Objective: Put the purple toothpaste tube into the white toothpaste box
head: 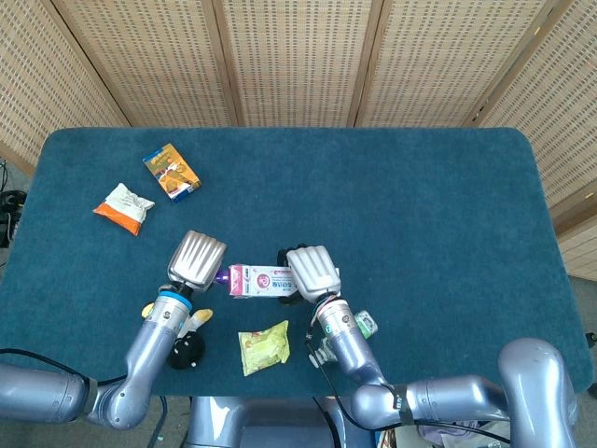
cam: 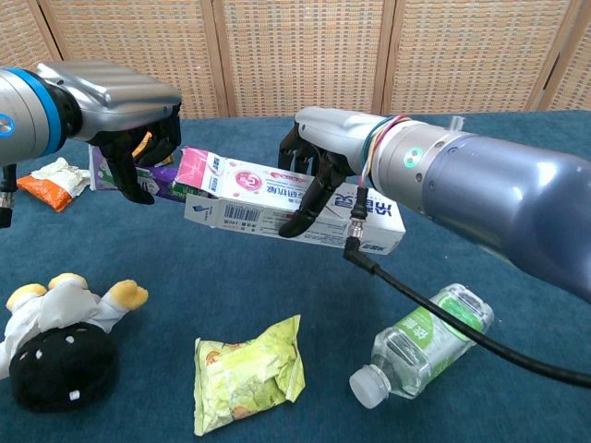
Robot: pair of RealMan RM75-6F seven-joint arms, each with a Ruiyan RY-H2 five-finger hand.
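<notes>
One white toothpaste box (cam: 277, 208) is clamped in the right robot hand (cam: 319, 152) at frame centre, above the table (head: 420, 205). One purple toothpaste tube (cam: 166, 175), gripped by the left robot hand (cam: 129, 115), sits at the box's open left end. Three snack packets, one bottle (cam: 425, 341) and one plush toy (cam: 60, 341) lie around.

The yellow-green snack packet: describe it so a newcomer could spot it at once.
Start at the near edge of the blue table, between the two arms. The yellow-green snack packet lies flat there, between the plush toy and the plastic bottle. It is the only yellow-green wrapper; the others sit far left.
</notes>
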